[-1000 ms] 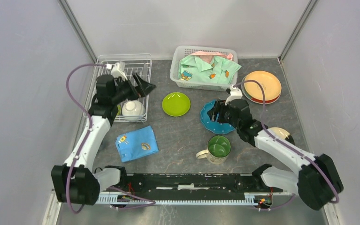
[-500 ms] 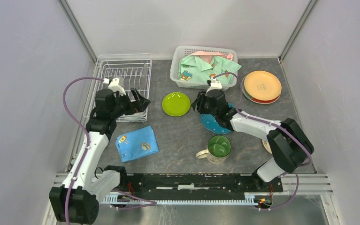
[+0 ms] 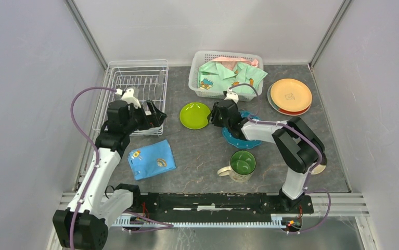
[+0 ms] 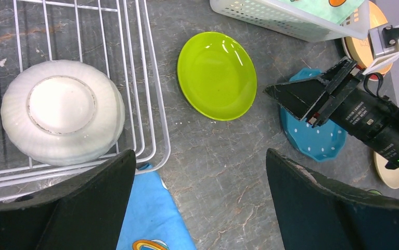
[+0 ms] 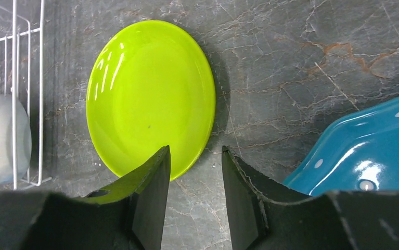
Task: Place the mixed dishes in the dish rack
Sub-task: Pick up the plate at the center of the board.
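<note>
Lime plate [image 5: 150, 99] lies flat on the surface [image 5: 301, 62] beside the rack [image 4: 134, 78]; stretched leftward, the right pincer [image 5: 194, 152] hovers over its rim, narrowly parted, empty. Left pincer [image 4: 200, 156] gapes wide, empty.

Overhead wide, wrist close-ups downward, sharing lime-green plate [image 4: 217, 75]

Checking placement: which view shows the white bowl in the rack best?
Left wrist: white bowl whole, upside down in the dish rack. Right wrist catches only a sliver behind the wires; in top external the left gripper hides it.
</note>
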